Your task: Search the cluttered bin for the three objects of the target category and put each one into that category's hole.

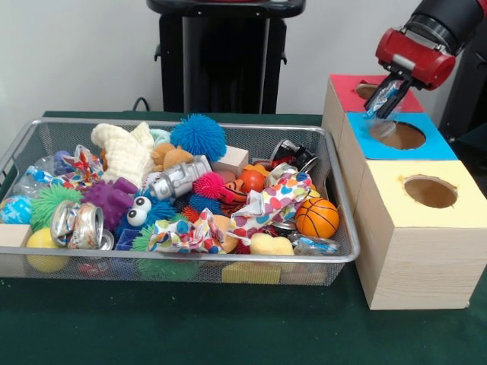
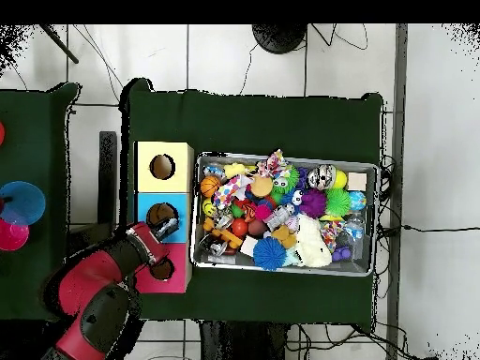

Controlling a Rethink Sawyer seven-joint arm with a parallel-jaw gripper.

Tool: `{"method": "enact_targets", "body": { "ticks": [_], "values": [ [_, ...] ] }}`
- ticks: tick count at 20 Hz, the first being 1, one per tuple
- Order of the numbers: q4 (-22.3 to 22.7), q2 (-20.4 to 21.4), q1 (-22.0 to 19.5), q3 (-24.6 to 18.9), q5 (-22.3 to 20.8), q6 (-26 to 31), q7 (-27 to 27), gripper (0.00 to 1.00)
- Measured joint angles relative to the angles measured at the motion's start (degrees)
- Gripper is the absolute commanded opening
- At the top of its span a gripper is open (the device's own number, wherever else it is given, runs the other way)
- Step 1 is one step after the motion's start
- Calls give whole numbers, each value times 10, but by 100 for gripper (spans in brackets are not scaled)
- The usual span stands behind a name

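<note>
Across the dark green cloth that covers my table, I see a wire mesh bin heaped with toys: a blue spiky ball, a small basketball, a crushed can, a purple plush and a cream knitted piece. Just beside the bin stand three wooden boxes in a row, each with a round hole on top: yellow box, blue box, red box. My gripper hangs over the blue box's hole, closed around a clear crinkled plastic item with blue on it, still above the opening. From overhead, the arm reaches in across the red box. Around the table I see white floor tiles, loose black cables, and a second green surface carrying a blue dish.
</note>
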State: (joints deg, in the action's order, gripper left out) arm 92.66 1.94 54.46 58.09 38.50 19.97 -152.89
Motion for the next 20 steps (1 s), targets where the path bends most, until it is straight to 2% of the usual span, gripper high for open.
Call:
{"method": "enact_targets", "body": {
  "ticks": [5, 6, 15, 20],
  "values": [
    [7, 0, 4, 0, 12, -3, 0, 0],
    [11, 2, 5, 0, 14, -8, 0, 100],
    [24, 22, 2, -15, 30, -9, 0, 100],
    [36, 39, -6, -31, 56, -18, 0, 100]
  ]
}}
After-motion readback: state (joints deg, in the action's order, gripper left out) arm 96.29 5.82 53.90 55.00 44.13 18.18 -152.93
